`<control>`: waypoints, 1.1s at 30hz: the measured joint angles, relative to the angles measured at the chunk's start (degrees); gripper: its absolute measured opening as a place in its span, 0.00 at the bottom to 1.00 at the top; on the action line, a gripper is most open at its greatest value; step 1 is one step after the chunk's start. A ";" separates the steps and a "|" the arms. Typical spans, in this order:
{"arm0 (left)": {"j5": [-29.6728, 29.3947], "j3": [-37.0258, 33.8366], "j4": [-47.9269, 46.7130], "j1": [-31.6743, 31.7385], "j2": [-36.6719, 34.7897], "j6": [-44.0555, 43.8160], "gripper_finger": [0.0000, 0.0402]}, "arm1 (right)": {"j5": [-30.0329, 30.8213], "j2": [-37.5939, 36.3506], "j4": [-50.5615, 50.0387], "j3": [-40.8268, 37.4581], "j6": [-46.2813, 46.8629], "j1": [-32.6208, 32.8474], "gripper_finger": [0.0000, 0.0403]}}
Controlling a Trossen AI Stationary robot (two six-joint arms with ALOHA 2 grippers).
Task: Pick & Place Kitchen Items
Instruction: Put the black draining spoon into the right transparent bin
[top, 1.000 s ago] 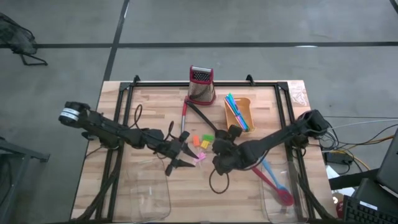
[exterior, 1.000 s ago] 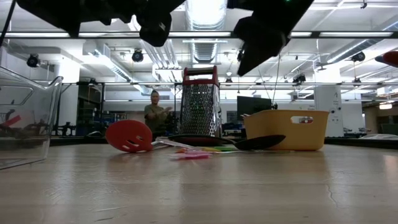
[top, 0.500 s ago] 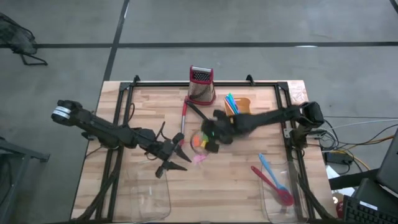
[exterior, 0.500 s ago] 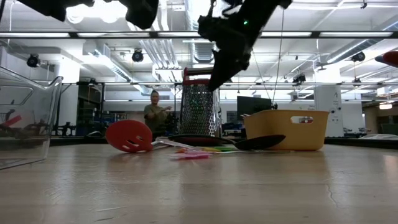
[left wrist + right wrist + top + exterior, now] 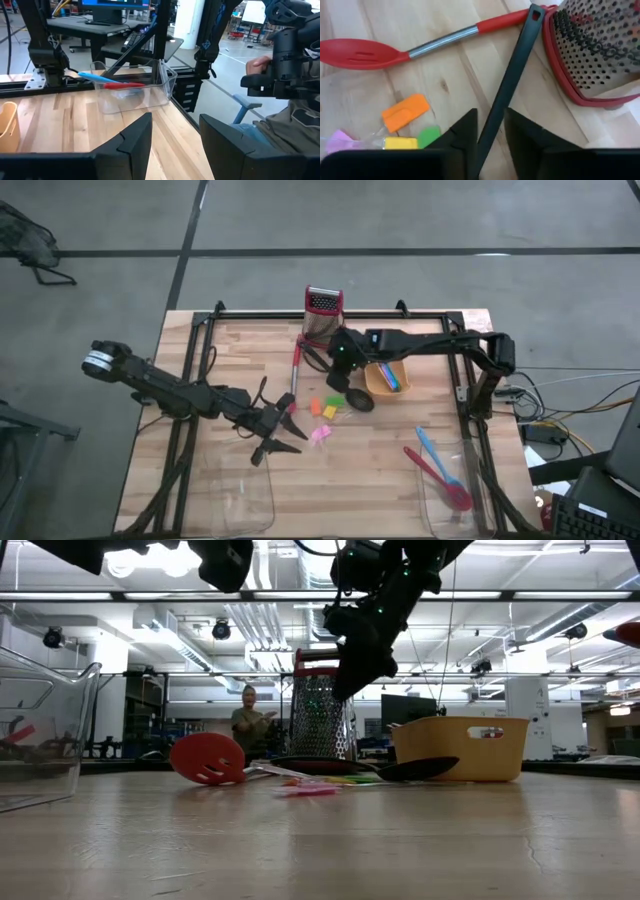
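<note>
The right gripper [image 5: 336, 366] hangs with fingers slightly parted, well above the black ladle's handle [image 5: 510, 85], not yet around it. Just beyond its fingertips stands the box grater [image 5: 592, 47], with the red slotted spatula [image 5: 362, 52] beside. The left gripper [image 5: 285, 430], open and empty, waits near the pink piece [image 5: 321, 434].

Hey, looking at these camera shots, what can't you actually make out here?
- Black ladle: its bowl end is cut off behind the right hand in the right wrist view.
- Grater: cropped by that view's edge.
- Tray contents: left wrist view shows a blue and a red handle, working ends unclear.
- Left hand: low view cuts it off at the top.
</note>
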 joint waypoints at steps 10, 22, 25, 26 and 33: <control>-0.08 0.00 -0.01 0.01 0.00 -0.30 0.42 | -0.42 0.02 0.70 -0.42 1.85 1.17 0.56; -0.17 0.00 -0.04 0.00 0.00 -0.28 0.42 | -0.69 0.04 5.05 -0.74 1.84 0.92 0.65; -0.17 0.00 -0.11 -0.02 0.00 -0.28 0.42 | -0.42 0.04 6.49 -2.16 2.15 1.63 0.66; -0.17 0.00 -0.10 -0.02 0.00 -0.28 0.42 | -0.43 0.06 6.87 -2.66 2.53 1.89 0.66; -0.17 0.00 -0.04 -0.02 0.00 -0.44 0.42 | 0.64 0.58 10.49 -5.48 3.51 1.92 0.64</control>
